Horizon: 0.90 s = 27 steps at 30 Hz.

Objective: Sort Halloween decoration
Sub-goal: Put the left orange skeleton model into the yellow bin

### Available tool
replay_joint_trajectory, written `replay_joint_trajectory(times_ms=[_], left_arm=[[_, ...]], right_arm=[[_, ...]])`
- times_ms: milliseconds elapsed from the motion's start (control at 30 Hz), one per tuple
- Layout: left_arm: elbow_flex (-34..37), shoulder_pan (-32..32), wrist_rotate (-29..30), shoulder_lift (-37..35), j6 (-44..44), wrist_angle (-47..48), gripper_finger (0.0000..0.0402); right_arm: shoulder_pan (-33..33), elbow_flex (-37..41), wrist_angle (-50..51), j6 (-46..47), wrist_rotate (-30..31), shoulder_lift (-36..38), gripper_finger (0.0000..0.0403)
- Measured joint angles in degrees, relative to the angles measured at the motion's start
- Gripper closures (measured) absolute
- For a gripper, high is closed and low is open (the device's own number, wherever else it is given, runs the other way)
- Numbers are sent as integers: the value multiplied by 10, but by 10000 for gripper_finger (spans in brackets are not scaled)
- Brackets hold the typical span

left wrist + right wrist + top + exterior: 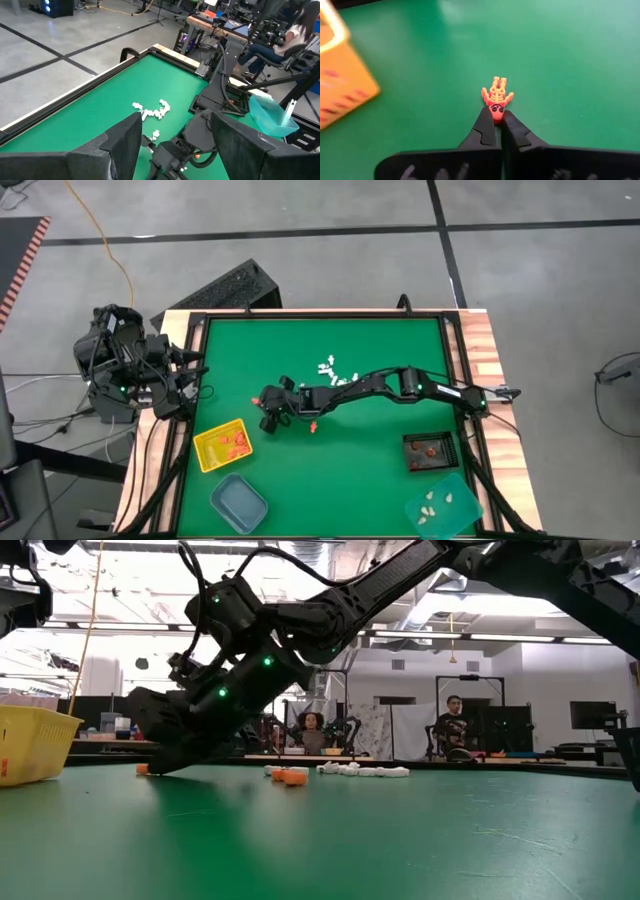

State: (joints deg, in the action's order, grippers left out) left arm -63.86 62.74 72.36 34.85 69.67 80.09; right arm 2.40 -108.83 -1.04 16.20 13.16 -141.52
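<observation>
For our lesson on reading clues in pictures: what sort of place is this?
Probably a robotics lab or workshop: a concrete floor marked with tape, seated people at workstations behind the green table, and cables trailing across the floor.

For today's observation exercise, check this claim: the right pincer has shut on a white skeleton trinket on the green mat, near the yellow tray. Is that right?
Not quite: the colour is wrong. The right wrist view shows the right pincer shut on an orange-red skeleton trinket, not a white one. The rest stands: it is on the green mat, near the yellow tray.
</observation>
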Motion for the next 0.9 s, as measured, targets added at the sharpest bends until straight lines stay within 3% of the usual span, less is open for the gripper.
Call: replay_joint_trajectory(times_ms=[433,700,900], left_arm=[[0,0,-1,0,0,0,176],[0,0,-1,0,0,1,176],[0,0,-1,0,0,1,176]], right_arm=[[13,-99,1,-98,-8,-1,398],[30,-143,-31,-224,-165,1,399],[31,-144,-37,-208,-227,1,399]])
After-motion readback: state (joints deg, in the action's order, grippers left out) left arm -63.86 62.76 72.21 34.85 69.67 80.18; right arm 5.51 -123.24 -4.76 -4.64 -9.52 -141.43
